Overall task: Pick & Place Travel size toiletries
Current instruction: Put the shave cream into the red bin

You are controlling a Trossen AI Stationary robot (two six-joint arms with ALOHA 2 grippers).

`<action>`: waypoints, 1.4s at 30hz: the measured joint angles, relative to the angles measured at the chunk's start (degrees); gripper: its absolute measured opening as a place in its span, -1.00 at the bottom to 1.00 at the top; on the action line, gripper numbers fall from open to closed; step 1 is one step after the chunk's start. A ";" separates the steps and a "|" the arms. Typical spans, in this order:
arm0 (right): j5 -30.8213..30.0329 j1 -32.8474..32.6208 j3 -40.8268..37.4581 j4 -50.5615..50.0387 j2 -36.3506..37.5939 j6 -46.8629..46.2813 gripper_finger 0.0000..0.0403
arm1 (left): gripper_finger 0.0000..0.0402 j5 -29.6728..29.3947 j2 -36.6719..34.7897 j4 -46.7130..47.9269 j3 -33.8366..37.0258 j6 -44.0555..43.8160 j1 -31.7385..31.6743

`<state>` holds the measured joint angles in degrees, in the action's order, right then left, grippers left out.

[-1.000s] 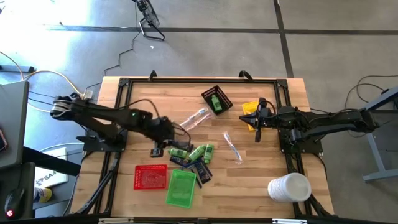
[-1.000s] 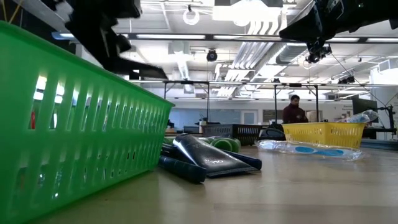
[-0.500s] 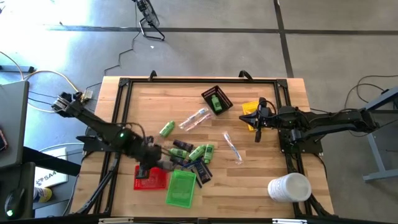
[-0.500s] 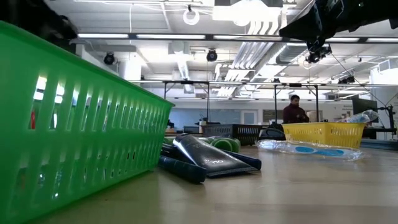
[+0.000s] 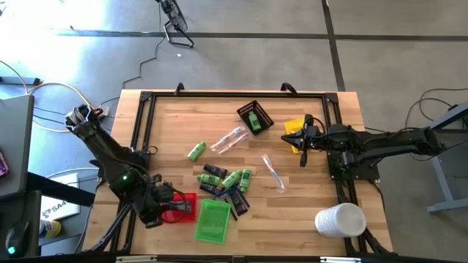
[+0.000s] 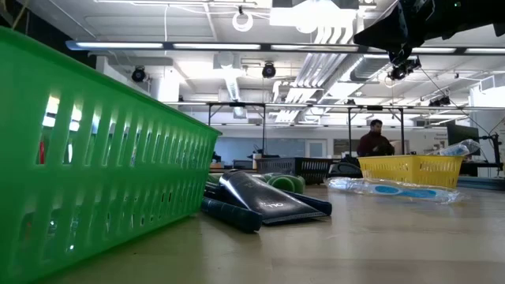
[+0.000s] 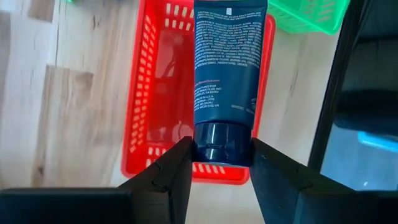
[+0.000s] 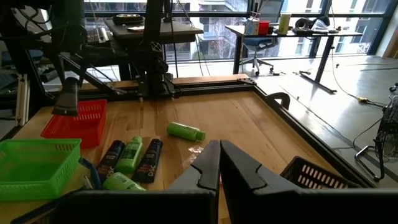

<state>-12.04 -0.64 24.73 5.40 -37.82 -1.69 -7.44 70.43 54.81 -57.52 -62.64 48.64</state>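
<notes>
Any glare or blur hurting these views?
Low view: green tray fills the near left, soft; ceiling lights blown out. Left wrist view: sharp, label on the dark tube is crisp, red tray below. High view: bright patch on the floor at top left.

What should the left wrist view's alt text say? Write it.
The left gripper holds a dark blue tube by its cap, hanging over a red tray on the wooden table. A green tray's corner shows beyond.
</notes>
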 joint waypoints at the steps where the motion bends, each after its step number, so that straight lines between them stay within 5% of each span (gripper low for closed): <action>1: -0.01 0.00 0.00 -0.01 0.00 0.00 -0.98 | -0.31 -0.35 0.02 0.32 0.00 -1.71 0.58; 14: 0.00 0.00 0.02 -0.03 0.00 0.26 -0.98 | -0.31 1.15 5.68 -2.13 3.02 -4.87 1.65; 42: 0.00 0.00 0.07 -0.06 0.00 0.45 -0.98 | -0.26 1.79 5.99 -1.52 2.99 -12.23 1.62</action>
<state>-12.04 -0.64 24.80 5.33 -37.82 -1.25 -5.65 76.42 53.29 -54.52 -74.87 50.26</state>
